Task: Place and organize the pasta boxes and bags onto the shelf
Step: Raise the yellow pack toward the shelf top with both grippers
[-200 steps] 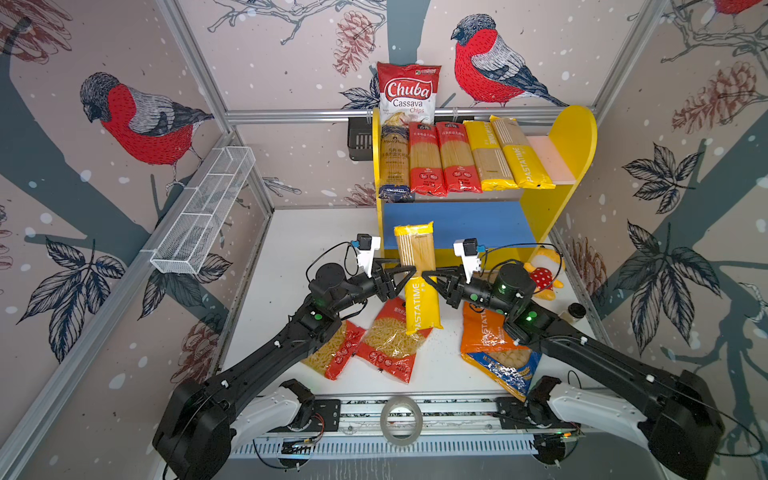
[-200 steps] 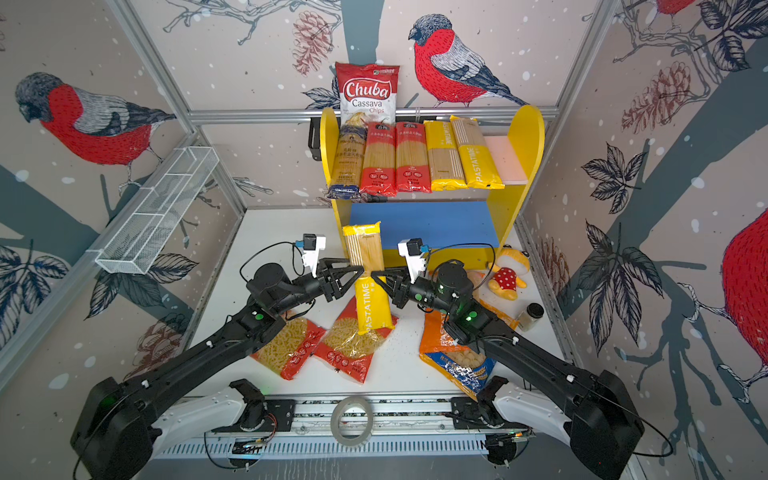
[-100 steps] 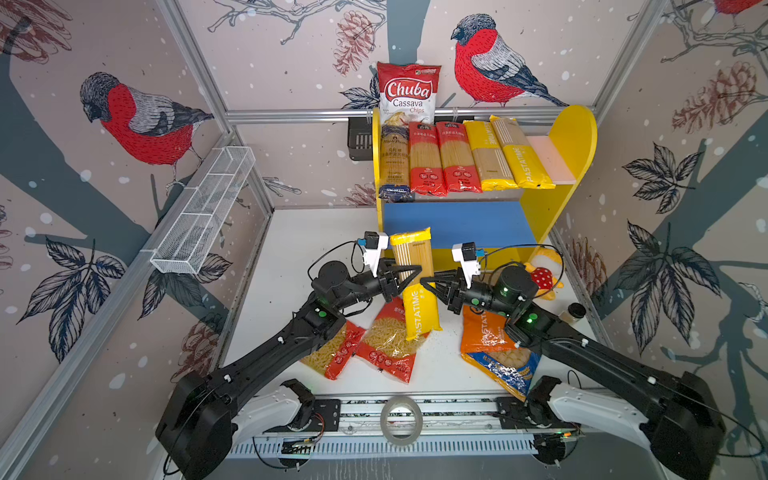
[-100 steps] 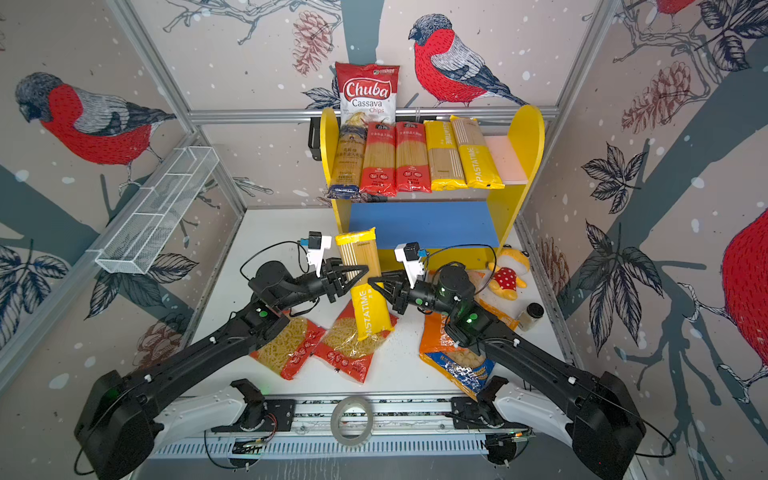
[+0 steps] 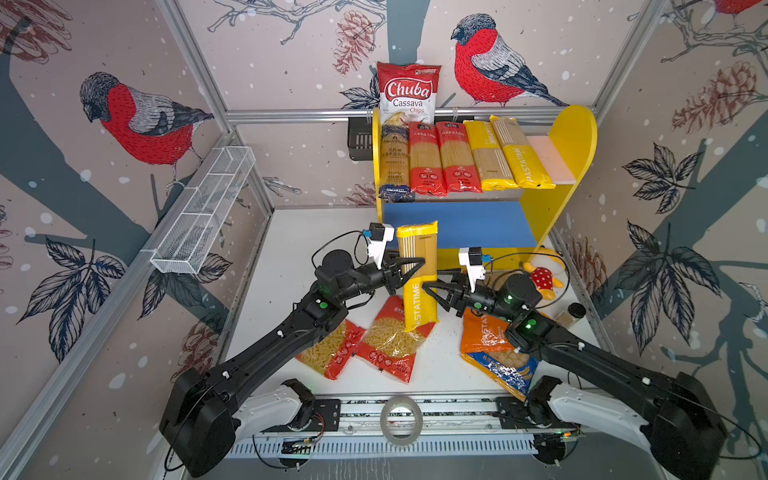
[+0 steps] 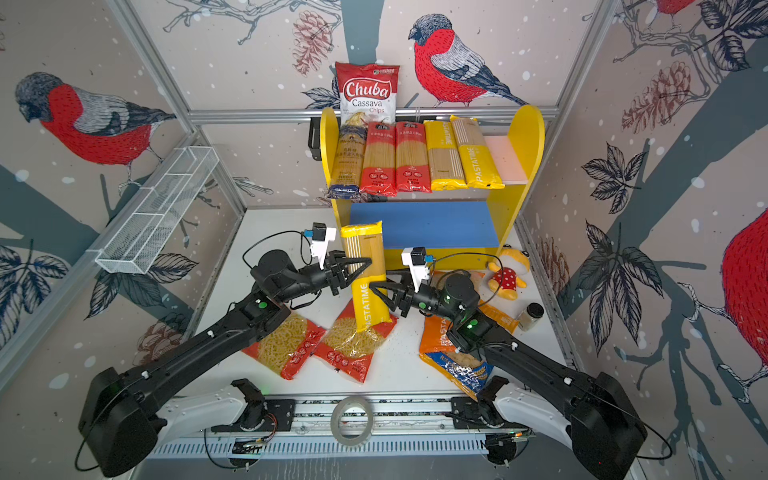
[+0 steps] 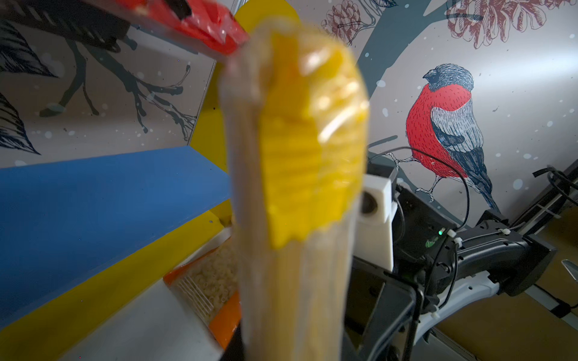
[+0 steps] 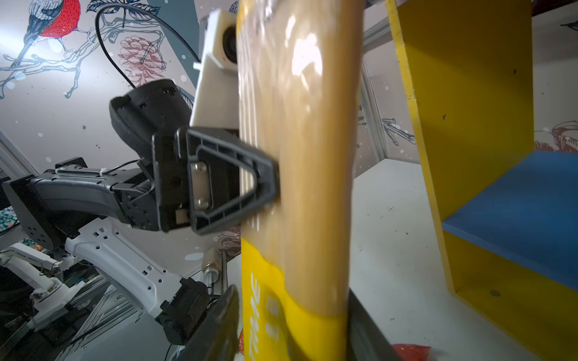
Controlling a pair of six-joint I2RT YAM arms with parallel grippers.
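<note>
A yellow PASTATIME spaghetti pack (image 5: 417, 270) (image 6: 365, 274) stands upright above the table in front of the shelf (image 5: 569, 137). My left gripper (image 5: 415, 266) is shut on its clear window, as the right wrist view shows (image 8: 266, 184). My right gripper (image 5: 430, 282) (image 8: 291, 340) is open, its jaws standing on either side of the pack's lower part with a gap. Several spaghetti packs (image 5: 455, 156) lie side by side on the pink upper board (image 5: 552, 162). The blue lower board (image 5: 457, 224) is bare. Two red bags (image 5: 390, 345), an orange bag (image 5: 482, 332) and a blue-yellow bag (image 5: 507, 370) lie on the table.
A Chuba chips bag (image 5: 407, 93) stands behind the shelf beside a black basket (image 5: 359, 139). A plush toy (image 5: 542, 276) and a small jar (image 5: 573, 311) sit at the right. A white wire rack (image 5: 203, 212) hangs on the left wall. A tape roll (image 5: 401, 419) lies on the front rail.
My left gripper has closed on the yellow spaghetti pack. My right gripper, which held it before, has opened. The pack now stands a little more upright.
</note>
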